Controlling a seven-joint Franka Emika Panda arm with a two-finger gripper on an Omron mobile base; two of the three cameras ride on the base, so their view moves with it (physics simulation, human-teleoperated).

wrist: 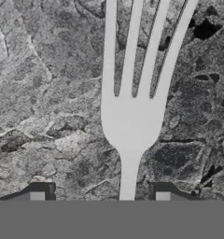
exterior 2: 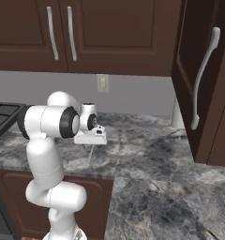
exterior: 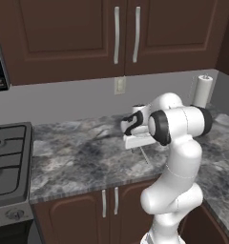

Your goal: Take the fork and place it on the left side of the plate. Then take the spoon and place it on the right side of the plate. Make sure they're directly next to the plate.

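The fork (wrist: 130,116) is seen lying flat on the counter (wrist: 48,102), its neck centred between the tips of the gripper (wrist: 100,195), which is spread apart with nothing pinched yet (handle hidden). A slim, flat neck like that is easily missed or flicked sideways if the tips are shut too high.

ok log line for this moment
stage: fork pickup | end effector: straddling fork handle, grip unconfirmed | fork: on countertop, tines pointing away | plate side placement: not yet done
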